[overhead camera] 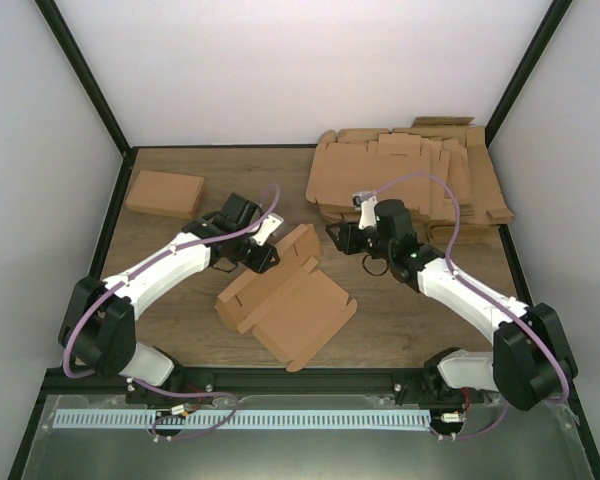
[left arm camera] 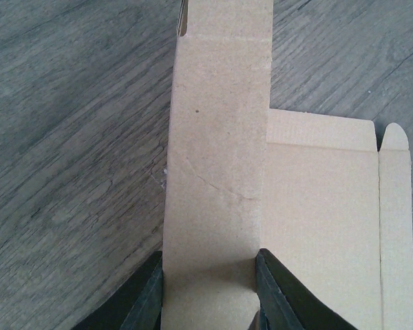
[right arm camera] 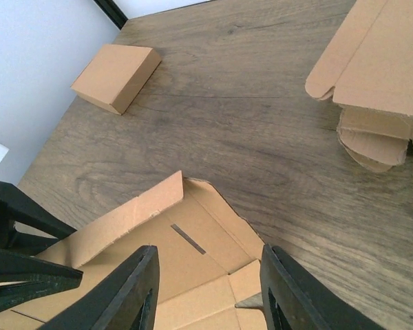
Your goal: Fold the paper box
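Note:
A flat brown paper box (overhead camera: 290,310) lies unfolded on the table between my arms, with one long flap (overhead camera: 298,243) raised at its far end. My left gripper (overhead camera: 265,252) is at that flap. In the left wrist view its fingers (left arm camera: 148,295) press against both edges of the flap (left arm camera: 220,137), which fills the gap of the gripper (left arm camera: 208,289). My right gripper (overhead camera: 342,237) hovers open and empty just right of the raised flap. In the right wrist view this gripper (right arm camera: 210,289) is above the box's corner (right arm camera: 172,247), and the left gripper's fingers (right arm camera: 14,261) show at the left.
A finished folded box (overhead camera: 165,193) sits at the far left, also in the right wrist view (right arm camera: 117,75). A stack of flat box blanks (overhead camera: 410,175) lies at the far right, also in the right wrist view (right arm camera: 378,69). Black frame posts and white walls bound the table.

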You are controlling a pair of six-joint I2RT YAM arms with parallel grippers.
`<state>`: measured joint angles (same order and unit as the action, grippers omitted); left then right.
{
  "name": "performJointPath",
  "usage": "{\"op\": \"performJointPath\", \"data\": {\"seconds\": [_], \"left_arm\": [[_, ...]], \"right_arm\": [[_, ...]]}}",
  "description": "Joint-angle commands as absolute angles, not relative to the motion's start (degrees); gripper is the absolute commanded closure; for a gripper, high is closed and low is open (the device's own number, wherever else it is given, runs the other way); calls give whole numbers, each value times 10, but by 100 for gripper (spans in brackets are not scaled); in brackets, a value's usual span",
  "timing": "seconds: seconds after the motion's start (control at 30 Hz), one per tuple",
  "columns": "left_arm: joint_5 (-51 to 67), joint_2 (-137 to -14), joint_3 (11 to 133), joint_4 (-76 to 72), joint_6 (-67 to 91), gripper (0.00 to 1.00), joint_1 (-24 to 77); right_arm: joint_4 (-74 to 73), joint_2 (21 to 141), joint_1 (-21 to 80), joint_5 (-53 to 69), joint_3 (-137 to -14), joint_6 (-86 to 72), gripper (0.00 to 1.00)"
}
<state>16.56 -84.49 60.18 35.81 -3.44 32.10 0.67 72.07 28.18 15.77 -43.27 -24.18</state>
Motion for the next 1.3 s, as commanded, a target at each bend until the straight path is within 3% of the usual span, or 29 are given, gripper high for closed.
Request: {"op": "performJointPath", "data": {"seconds": [0.0, 0.33, 0.8, 1.07, 1.27], "left_arm": [[164, -845, 595, 362, -40, 68, 326], [163, -845, 594, 362, -39, 68, 328], [163, -845, 594, 362, -39, 68, 330], [163, -846, 593, 362, -38, 68, 330], [162, -846, 593, 362, -38, 68, 331]], "right_arm": [[-12, 742, 278, 179, -484, -215, 57], [-17, 807, 278, 225, -523, -217, 59], [-37, 821, 278, 187, -560, -193, 64], [-30, 834, 278, 200, -558, -180, 99], [-15, 847, 278, 213, -560, -184, 99]]}}
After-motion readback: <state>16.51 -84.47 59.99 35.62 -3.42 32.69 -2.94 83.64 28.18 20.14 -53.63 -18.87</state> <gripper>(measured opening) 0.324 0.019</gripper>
